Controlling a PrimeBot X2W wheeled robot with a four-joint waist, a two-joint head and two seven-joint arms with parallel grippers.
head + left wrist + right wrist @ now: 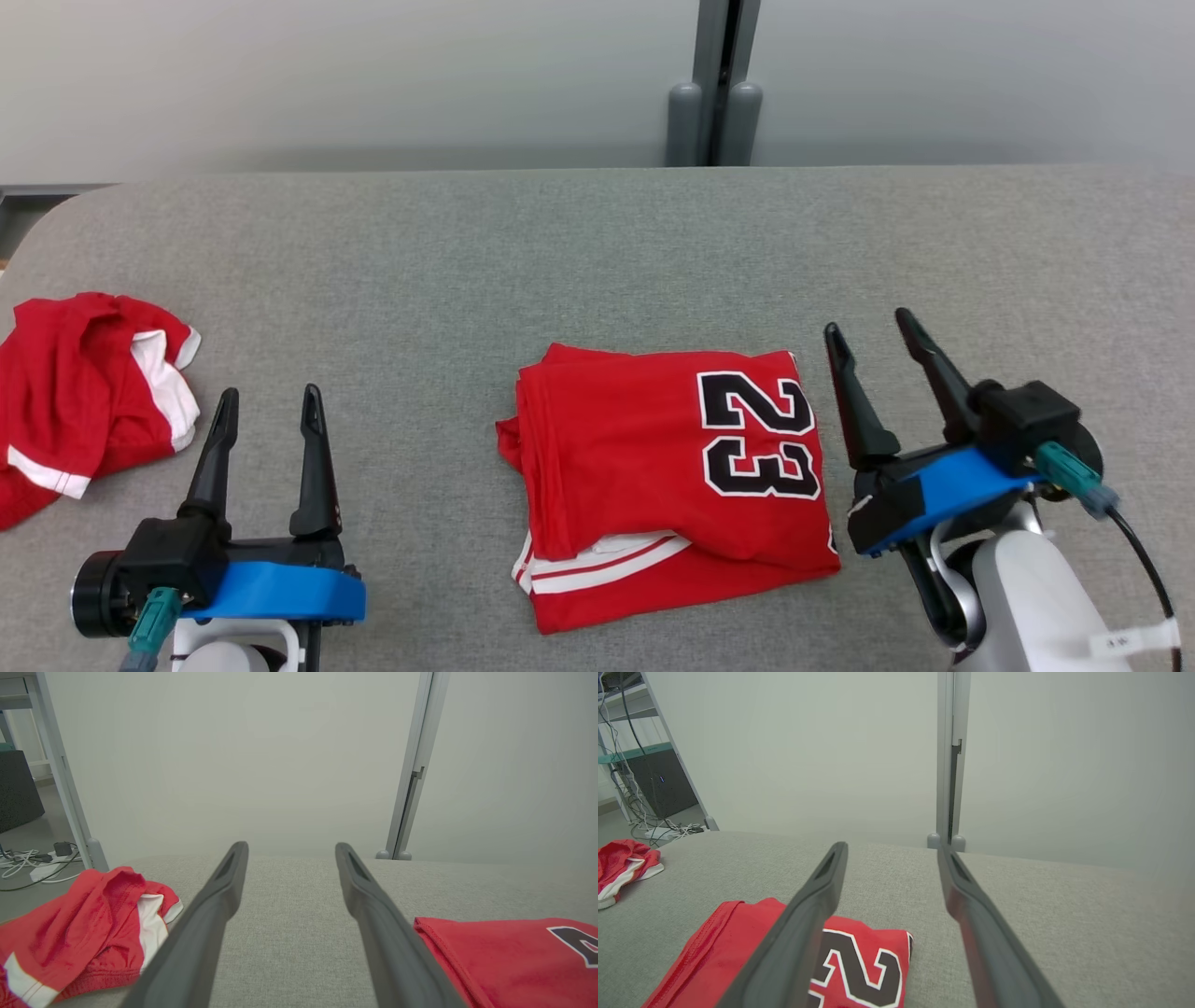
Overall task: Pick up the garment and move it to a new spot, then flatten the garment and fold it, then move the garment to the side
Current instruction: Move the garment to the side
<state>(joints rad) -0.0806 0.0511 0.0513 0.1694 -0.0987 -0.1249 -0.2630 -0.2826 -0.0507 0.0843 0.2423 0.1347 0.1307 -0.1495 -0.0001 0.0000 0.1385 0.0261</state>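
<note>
Lying folded on the grey table (pixel 597 243), the red jersey (pixel 644 467) sits between the two grippers.
Both the left gripper (pixel 270 392) and right gripper (pixel 868 322) have jaws spread, holding nothing; a crumpled red garment (pixel 84 392) lies far left.

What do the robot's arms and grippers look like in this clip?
The left gripper and right gripper each have two long, tapered dark fingers on a black base with a blue band. A teal connector plugs into each; the right one's black cable carries a white tag. The forearms are white.
</note>
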